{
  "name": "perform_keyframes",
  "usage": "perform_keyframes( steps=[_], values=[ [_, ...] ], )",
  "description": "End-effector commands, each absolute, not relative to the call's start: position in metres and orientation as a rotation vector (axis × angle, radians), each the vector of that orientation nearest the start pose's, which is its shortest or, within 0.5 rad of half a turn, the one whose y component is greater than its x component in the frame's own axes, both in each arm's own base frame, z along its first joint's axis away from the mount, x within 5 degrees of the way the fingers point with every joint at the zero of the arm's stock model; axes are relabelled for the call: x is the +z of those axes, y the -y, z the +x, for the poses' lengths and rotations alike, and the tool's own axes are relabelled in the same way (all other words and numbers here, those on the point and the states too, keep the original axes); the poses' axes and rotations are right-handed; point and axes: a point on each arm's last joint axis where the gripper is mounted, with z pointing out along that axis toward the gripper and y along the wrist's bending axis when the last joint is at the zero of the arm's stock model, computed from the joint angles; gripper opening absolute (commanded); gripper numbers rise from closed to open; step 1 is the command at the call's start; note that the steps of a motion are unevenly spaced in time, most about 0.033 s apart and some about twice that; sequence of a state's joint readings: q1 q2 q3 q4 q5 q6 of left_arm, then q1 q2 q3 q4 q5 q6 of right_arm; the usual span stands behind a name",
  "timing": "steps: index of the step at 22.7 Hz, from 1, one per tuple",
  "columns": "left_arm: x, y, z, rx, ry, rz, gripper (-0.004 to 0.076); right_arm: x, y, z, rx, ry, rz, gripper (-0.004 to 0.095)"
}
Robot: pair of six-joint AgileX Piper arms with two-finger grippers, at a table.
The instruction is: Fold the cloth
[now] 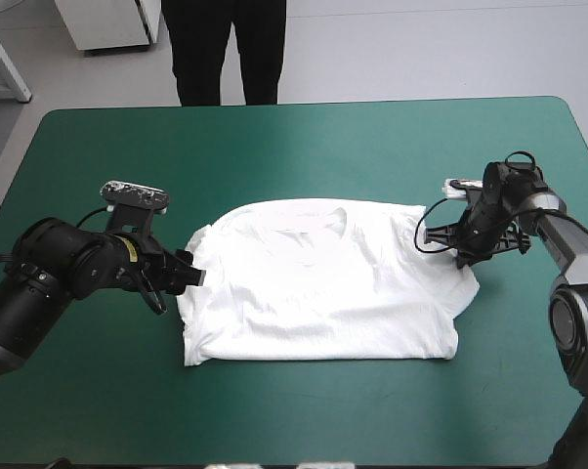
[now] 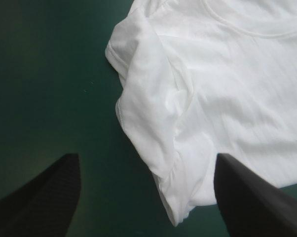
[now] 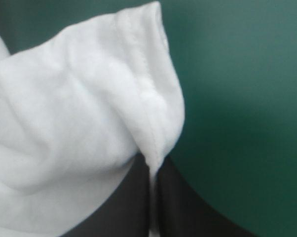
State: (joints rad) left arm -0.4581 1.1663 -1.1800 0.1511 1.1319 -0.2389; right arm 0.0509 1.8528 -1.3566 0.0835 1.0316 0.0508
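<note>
A white T-shirt (image 1: 323, 283) is lying spread flat mid-table on the teal-green cover (image 1: 99, 391), hem nearest. The left gripper (image 1: 189, 277) is hovering, fingers spread wide, over the left sleeve (image 2: 148, 113). The right gripper (image 1: 441, 238) is pinching the right sleeve (image 3: 138, 89). The left should probably stay open and still while the right folds its sleeve inward.

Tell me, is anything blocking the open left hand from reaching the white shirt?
Nothing visible does. The T-shirt has its sleeve on the table, well below the open fingers of the left hand; only bare teal-green cover lies beside it.
</note>
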Motion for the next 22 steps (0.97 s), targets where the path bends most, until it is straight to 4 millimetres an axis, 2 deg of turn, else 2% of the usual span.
perform_keyframes(
  steps=[1,6,7,8,9,11,13,16,18,20,22],
  values=[
    [0.383,0.086,0.2,-0.088,-2.486,0.301,0.0545,0.245,-0.043,0.356,0.269,-2.931,0.003,-0.0017],
    [0.383,0.087,0.2,-0.102,-2.489,0.299,0.0545,0.281,-0.073,0.347,0.312,-2.826,-0.122,-0.0017],
    [0.383,0.087,0.2,-0.102,-2.489,0.299,0.0545,0.297,-0.089,0.344,0.356,-2.775,-0.172,-0.0017],
    [0.383,0.087,0.2,-0.102,-2.489,0.299,0.0545,0.301,-0.096,0.344,0.373,-2.758,-0.193,-0.0017],
    [0.383,0.087,0.2,-0.102,-2.489,0.299,0.0545,0.311,-0.112,0.342,0.408,-2.719,-0.244,-0.0017],
    [0.383,0.087,0.2,-0.102,-2.489,0.299,0.0545,0.315,-0.133,0.34,0.467,-2.688,-0.276,-0.0017],
    [0.383,0.087,0.2,-0.102,-2.489,0.299,0.0545,0.308,-0.149,0.34,0.494,-2.7,-0.289,-0.0017],
    [0.383,0.087,0.2,-0.102,-2.489,0.299,0.0545,0.283,-0.166,0.347,0.493,-2.749,-0.318,-0.0017],
    [0.383,0.087,0.2,-0.102,-2.489,0.299,0.0545,0.267,-0.171,0.353,0.49,-2.78,-0.319,-0.0017],
    [0.383,0.087,0.2,-0.102,-2.489,0.299,0.0545,0.258,-0.173,0.356,0.485,-2.8,-0.313,-0.0015],
    [0.383,0.087,0.2,-0.102,-2.489,0.299,0.0545,0.251,-0.173,0.358,0.479,-2.825,-0.318,0.0029]
  ],
)
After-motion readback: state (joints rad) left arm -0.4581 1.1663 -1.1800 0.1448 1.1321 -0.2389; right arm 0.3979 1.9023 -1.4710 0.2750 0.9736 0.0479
